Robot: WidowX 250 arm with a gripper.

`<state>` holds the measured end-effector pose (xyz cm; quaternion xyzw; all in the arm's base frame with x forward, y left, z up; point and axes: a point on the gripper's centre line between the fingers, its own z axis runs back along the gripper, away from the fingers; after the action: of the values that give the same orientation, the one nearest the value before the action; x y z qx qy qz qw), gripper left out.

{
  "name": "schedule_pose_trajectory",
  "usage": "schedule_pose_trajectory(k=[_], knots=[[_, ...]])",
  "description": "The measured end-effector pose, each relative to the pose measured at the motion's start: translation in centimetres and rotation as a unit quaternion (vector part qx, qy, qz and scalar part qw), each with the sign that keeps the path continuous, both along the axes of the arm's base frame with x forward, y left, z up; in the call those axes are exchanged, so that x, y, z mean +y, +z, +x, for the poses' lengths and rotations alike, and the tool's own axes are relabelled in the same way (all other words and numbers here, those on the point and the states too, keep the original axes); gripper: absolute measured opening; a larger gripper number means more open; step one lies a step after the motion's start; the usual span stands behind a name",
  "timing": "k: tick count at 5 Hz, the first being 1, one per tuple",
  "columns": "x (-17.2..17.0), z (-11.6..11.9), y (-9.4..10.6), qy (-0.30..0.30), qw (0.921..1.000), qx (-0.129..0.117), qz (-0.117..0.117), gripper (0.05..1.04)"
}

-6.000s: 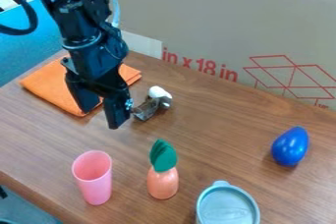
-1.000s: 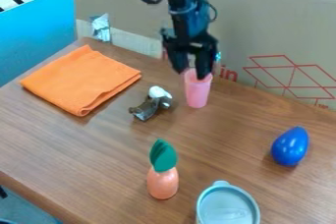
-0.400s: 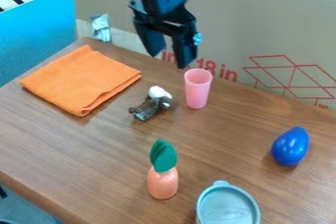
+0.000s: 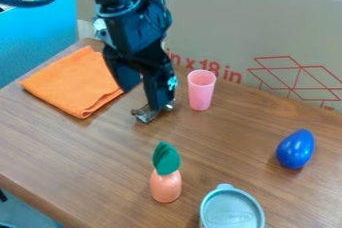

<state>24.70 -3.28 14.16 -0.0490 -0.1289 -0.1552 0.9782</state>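
Observation:
The gripper (image 4: 141,99) hangs open at left of centre, its two fingers spread and nothing between them. Its right finger is in front of a small brown and grey toy (image 4: 145,115), hiding most of it; whether they touch I cannot tell. The left finger overlaps the right corner of a folded orange cloth (image 4: 72,83). Just right of the gripper a pink cup (image 4: 201,92) stands upright, apart from it.
An orange figure with green leaves (image 4: 165,184) stands at front centre, with a grey-lidded container (image 4: 232,211) to its right. A blue egg-shaped object (image 4: 295,149) lies at right. A cardboard wall (image 4: 267,32) closes off the back.
The pink cup has gone from the front left to the back, beside the toy. The gripper let go of it, rose, then came left and down over the toy.

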Motion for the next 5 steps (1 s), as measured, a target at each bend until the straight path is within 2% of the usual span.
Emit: schedule_pose_trajectory(k=[1,5], knots=[[-0.63,-0.59,-0.59,0.007,0.9997,0.016,-0.015,1.005],[-0.65,-0.6,-0.55,0.007,0.9997,0.015,-0.016,1.005]])
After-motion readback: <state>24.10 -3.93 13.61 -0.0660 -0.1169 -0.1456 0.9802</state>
